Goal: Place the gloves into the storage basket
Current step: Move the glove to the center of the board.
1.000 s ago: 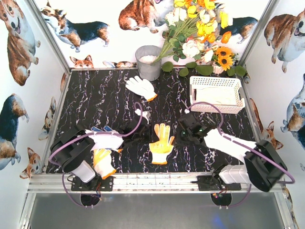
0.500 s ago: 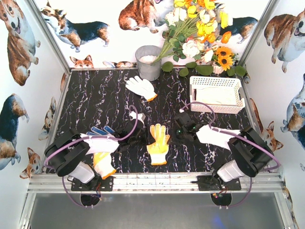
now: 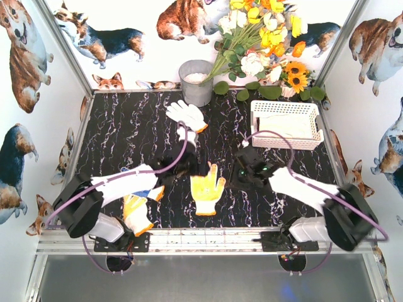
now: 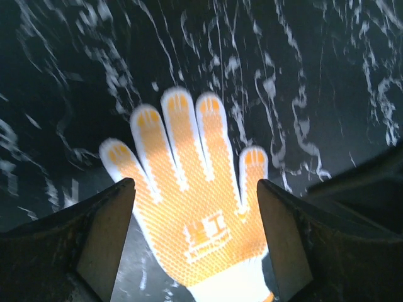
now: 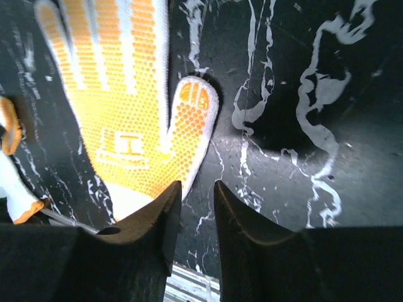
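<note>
A yellow-palmed glove (image 3: pixel 206 189) lies palm up on the black marbled table (image 3: pixel 126 126), between the two arms. My left gripper (image 3: pixel 195 170) is open and hovers over it; in the left wrist view the glove (image 4: pixel 195 207) shows between the spread fingers of the gripper (image 4: pixel 195 189). My right gripper (image 3: pixel 236 176) is slightly open and empty just right of the glove's thumb; in the right wrist view the gripper (image 5: pixel 195 185) is over bare table beside the glove (image 5: pixel 119 94). A white glove with an orange cuff (image 3: pixel 187 115) lies farther back. The white storage basket (image 3: pixel 286 123) stands at the back right.
A second yellow-palmed glove (image 3: pixel 135 214) lies under the left arm at the near edge, and a blue-palmed one (image 3: pixel 129 170) is mostly hidden there. A grey metal bucket (image 3: pixel 196 82) and a bunch of flowers (image 3: pixel 264 44) stand at the back.
My left arm has reached forward, bringing its gripper over the yellow-palmed glove, which has shifted slightly left. My right gripper has barely moved; it stays beside the glove.
</note>
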Tool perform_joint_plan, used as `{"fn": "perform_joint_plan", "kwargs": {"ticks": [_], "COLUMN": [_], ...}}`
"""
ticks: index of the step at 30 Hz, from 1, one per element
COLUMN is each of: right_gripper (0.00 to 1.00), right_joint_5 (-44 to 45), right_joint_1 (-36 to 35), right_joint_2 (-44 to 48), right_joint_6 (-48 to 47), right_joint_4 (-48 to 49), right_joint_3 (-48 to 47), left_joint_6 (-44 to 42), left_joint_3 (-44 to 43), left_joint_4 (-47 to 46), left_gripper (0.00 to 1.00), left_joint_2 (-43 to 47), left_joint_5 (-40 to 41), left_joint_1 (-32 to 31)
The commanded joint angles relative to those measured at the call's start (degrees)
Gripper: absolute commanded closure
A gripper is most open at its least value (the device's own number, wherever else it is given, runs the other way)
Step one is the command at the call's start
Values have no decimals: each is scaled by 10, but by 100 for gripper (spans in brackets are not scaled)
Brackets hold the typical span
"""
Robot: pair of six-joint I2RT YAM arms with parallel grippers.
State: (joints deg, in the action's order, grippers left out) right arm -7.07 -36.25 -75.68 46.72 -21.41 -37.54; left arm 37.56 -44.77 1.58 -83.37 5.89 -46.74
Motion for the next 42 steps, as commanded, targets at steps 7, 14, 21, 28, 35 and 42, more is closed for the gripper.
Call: {"fn": "perform_joint_plan", "kwargs": {"ticks": [7,14,21,28,35,42], "right_gripper": [63,62,62,61,61,61], "right_joint_5": [104,89,68,56,49,48], "right_joint_1": [32,39,40,40,40,40], "right_joint_2": [211,276,299,301,290,291], "right_joint_6": [-48,-35,-22,-21,-22,-18], "right_joint_4": [-113,-143,-139,-131,-120,-116], "right_joint_3": [-42,-27,-3,3,3,7], "left_joint_6": [-234,-208,-94,-15,63,106], "left_joint_3": [-235,-363,-413,-394,-386,-392], "left_joint_4": [195,204,151,68,-9,-22], "left_gripper": [28,35,44,45,47,50], "left_joint_2": [-85,-231,-321,-356,-396,-424], "left_joint_5": [120,74,33,12,-22,-22], "left_joint_1": [69,142,184,204,224,231]}}
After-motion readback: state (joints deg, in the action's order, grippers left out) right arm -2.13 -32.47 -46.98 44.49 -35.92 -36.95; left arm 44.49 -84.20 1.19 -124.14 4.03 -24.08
